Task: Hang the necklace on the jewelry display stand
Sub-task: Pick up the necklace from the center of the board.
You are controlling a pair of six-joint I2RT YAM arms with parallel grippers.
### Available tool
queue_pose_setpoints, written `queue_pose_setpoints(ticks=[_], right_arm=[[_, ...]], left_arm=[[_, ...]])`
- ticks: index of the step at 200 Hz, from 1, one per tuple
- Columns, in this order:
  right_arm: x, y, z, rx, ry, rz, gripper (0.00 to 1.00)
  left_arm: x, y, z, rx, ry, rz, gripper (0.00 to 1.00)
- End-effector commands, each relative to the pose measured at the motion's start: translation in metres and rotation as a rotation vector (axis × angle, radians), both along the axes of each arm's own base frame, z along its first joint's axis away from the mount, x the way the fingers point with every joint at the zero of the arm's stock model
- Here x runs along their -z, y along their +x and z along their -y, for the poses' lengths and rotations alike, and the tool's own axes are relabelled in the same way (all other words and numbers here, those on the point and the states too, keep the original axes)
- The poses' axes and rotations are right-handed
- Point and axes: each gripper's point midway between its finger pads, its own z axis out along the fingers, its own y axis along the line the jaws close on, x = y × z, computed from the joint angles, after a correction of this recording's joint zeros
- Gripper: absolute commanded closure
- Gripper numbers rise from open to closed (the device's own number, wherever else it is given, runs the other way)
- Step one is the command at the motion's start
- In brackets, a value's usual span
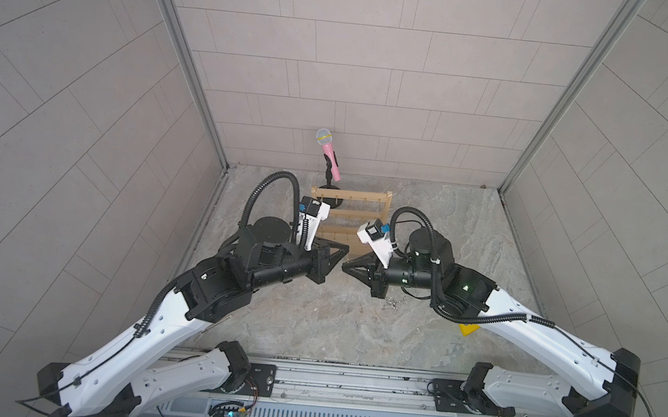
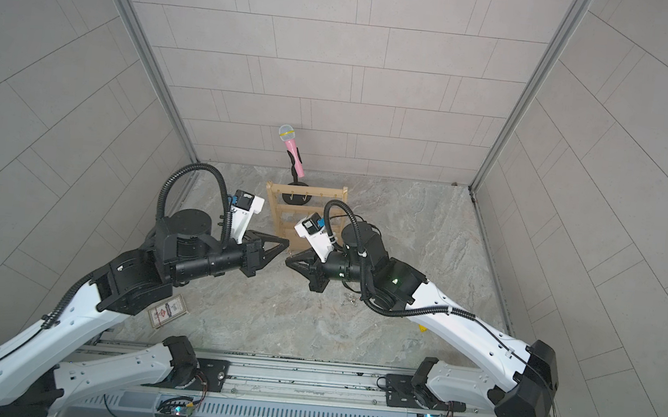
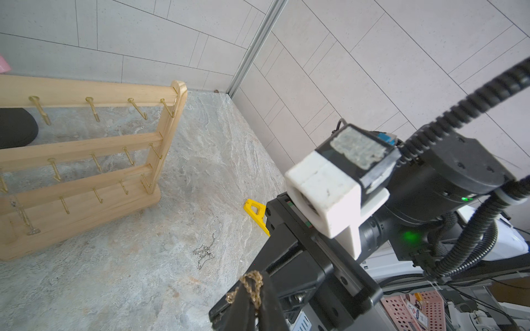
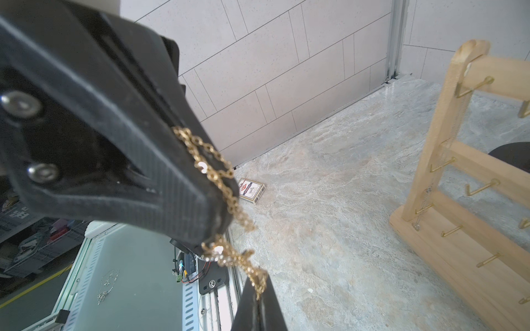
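A gold chain necklace (image 4: 220, 177) stretches between my two grippers. In the left wrist view my left gripper (image 3: 252, 289) is shut, with a bunch of the necklace (image 3: 253, 279) pinched at its tips. My right gripper (image 4: 259, 301) is shut on the other end of the chain. In both top views the left gripper (image 1: 346, 247) and the right gripper (image 1: 344, 267) meet tip to tip above the floor. Just behind them is the light wooden jewelry display stand (image 1: 350, 194) (image 2: 305, 190), with brass hooks on its bars (image 3: 86, 146).
A thin silver chain (image 3: 204, 253) lies on the stone floor, and another one hangs on a low hook of the stand (image 3: 21, 213). A yellow triangular piece (image 3: 256, 213) is under the right arm. A card box (image 2: 168, 310) is front left. A pink microphone (image 1: 329, 150) stands behind the stand.
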Motion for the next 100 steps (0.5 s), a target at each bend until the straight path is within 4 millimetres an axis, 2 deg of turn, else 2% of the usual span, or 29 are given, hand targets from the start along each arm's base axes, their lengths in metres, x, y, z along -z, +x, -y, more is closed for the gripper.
queue_pose_setpoints(ticks=[1, 74, 100], right_arm=[[-0.008, -0.003, 0.003, -0.012, 0.023, 0.031, 0.98], [-0.011, -0.007, -0.002, -0.042, 0.053, -0.006, 1.0], [-0.018, -0.013, -0.007, -0.08, 0.111, -0.048, 1.0]], left_arm=[[-0.016, 0.0, -0.006, -0.018, -0.022, 0.045, 0.92], [-0.013, 0.003, -0.008, -0.038, -0.016, 0.042, 0.92], [-0.003, 0.009, -0.009, -0.073, 0.0, 0.022, 0.84]])
